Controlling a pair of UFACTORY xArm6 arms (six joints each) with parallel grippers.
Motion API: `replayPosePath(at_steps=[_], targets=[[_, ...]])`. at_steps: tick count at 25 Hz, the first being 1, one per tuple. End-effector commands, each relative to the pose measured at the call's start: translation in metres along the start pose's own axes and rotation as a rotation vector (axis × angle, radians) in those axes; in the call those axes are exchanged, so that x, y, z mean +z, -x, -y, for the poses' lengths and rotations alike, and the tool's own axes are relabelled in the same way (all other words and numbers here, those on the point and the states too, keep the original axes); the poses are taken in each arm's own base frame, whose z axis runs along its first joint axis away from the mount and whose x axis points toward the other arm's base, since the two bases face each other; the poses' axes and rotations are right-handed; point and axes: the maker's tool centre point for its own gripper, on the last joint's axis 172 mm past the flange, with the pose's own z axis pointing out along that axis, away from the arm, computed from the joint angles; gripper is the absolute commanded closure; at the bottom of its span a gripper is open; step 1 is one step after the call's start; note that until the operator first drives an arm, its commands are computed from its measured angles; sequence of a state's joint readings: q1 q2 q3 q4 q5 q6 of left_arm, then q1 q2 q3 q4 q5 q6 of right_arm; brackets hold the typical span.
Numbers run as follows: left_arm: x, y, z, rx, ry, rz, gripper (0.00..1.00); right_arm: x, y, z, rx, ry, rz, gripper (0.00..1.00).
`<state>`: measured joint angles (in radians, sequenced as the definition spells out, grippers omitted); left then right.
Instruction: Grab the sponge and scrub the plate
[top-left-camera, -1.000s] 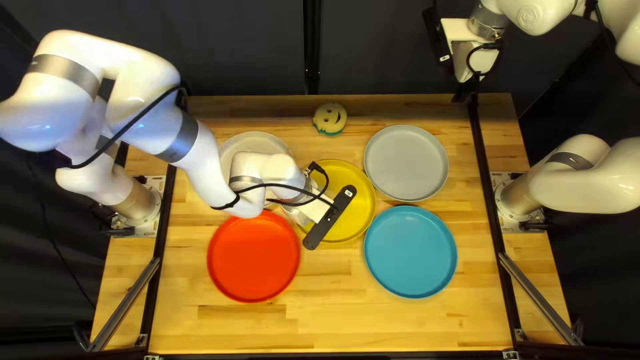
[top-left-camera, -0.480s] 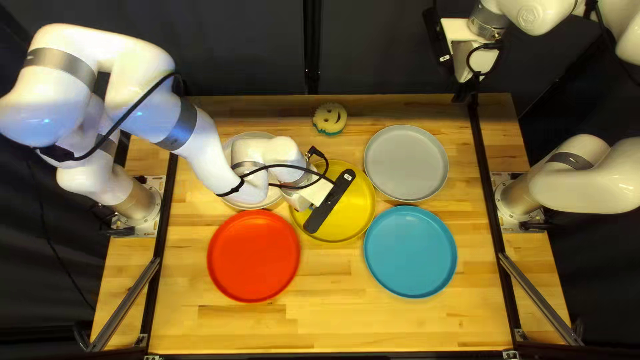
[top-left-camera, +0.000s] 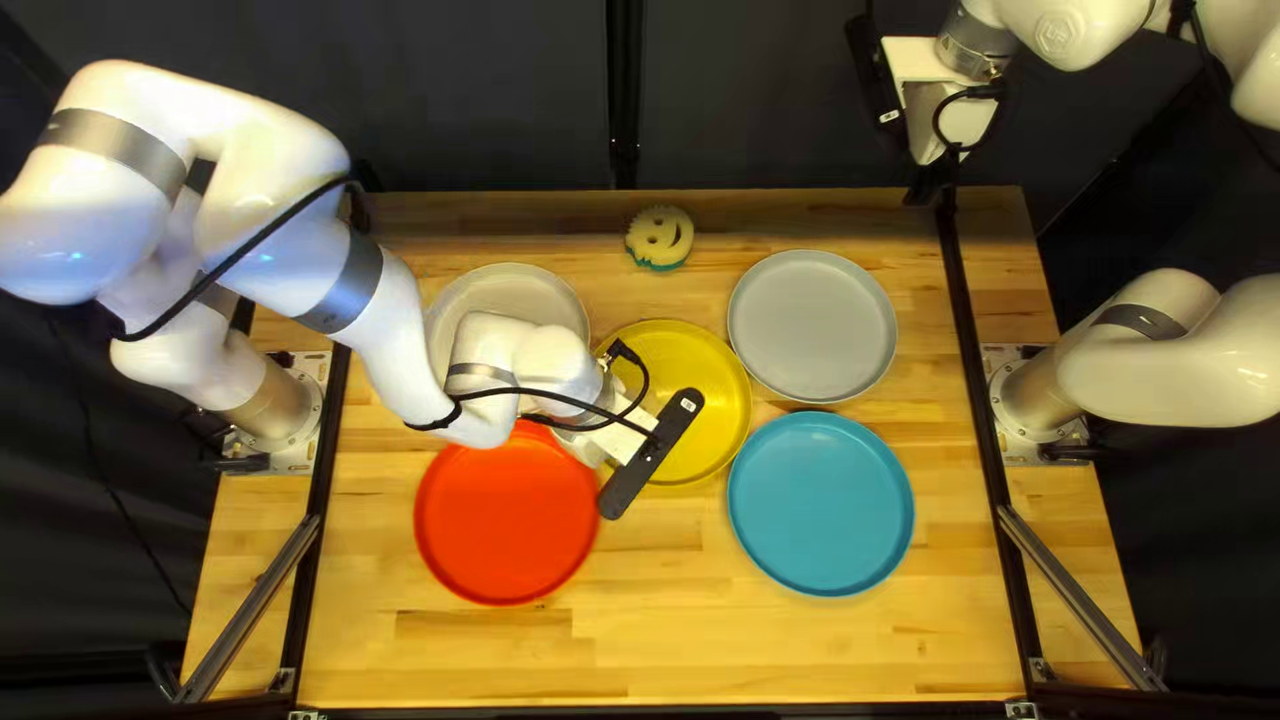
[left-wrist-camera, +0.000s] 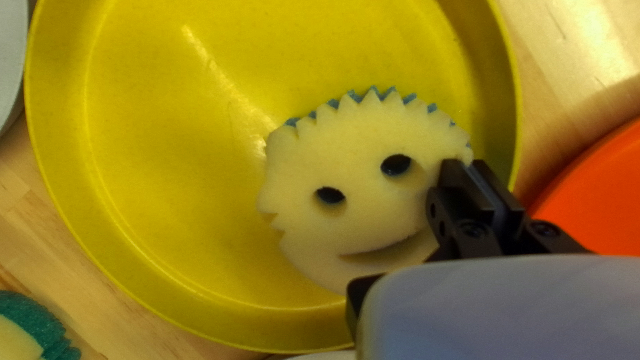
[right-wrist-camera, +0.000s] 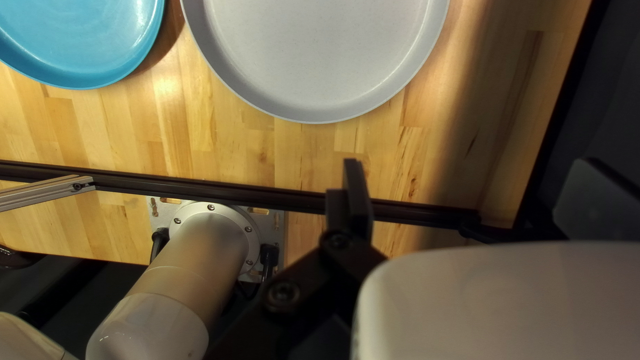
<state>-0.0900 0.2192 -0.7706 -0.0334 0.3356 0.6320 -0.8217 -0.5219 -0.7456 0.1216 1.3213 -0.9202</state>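
Left gripper [left-wrist-camera: 415, 235] is pinched shut on the sponge [left-wrist-camera: 350, 185], which is taken by its edge beside one eye hole. Both fingers are plainly shown. The sponge is pressed into the yellow plate [left-wrist-camera: 150, 125], on the near-left part of its floor, close to the wall that faces the orange plate [left-wrist-camera: 600, 200]. Scrubbing is judged to be under way.

The right gripper [right-wrist-camera: 370, 200] is spread and holds nothing. It is raised beyond the far right corner of the table [top-left-camera: 650, 620], well apart from the work.

Several faults could follow from here. Because the sponge is gripped only at its rim, it could be twisted or pulled out of the pinch if it is dragged hard across the floor. The yellow plate is not steadied by anything, so a sideways stroke could push it into the orange plate, just beside it on the near left, or into the grey plate [top-left-camera: 810, 325] on its far right. Pressure applied near the wall rather than mid-floor could tip the yellow plate up. If the wrist is lowered too far, the wall could be struck by a finger.

A second sponge [top-left-camera: 659, 237] lies at the far edge of the table, well apart.
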Motion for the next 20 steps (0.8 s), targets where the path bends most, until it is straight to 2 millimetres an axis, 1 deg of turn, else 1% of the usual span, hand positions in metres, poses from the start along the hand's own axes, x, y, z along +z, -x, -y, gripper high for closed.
replayPosePath(at_steps=[1, 4, 6, 10, 11, 13, 14, 16, 18, 20], targets=[[0.005, 0.003, 0.029, -0.013, -0.002, -0.008, 1.00, 0.000, 0.000, 0.000, 0.000, 0.000, 0.000, 0.00], [0.003, 0.004, 0.039, -0.015, -0.005, -0.007, 1.00, 0.000, 0.000, 0.000, 0.000, 0.000, 0.000, 0.00], [0.001, -0.001, 0.037, -0.012, -0.008, -0.007, 1.00, 0.000, 0.000, 0.000, 0.000, 0.000, 0.000, 0.00], [-0.001, -0.016, 0.021, 0.003, -0.013, -0.007, 1.00, 0.000, 0.000, 0.000, 0.000, 0.000, 0.000, 0.00], [-0.001, -0.021, 0.013, 0.010, -0.015, -0.008, 1.00, 0.000, 0.000, 0.000, 0.000, 0.000, 0.000, 0.00], [0.000, -0.026, 0.002, 0.019, -0.017, -0.009, 1.00, 0.000, 0.000, 0.000, 0.000, 0.000, 0.000, 0.00], [0.002, -0.029, -0.006, 0.026, -0.019, -0.010, 1.00, 0.000, 0.000, 0.000, 0.000, 0.000, 0.000, 0.00], [0.003, -0.034, -0.016, 0.034, -0.022, -0.012, 1.00, 0.000, 0.000, 0.000, 0.000, 0.000, 0.000, 0.00], [0.003, -0.039, -0.023, 0.041, -0.025, -0.015, 1.00, 0.000, 0.000, 0.000, 0.000, 0.000, 0.000, 0.00], [0.002, -0.043, -0.025, 0.047, -0.028, -0.015, 1.00, 0.000, 0.000, 0.000, 0.000, 0.000, 0.000, 0.00]])
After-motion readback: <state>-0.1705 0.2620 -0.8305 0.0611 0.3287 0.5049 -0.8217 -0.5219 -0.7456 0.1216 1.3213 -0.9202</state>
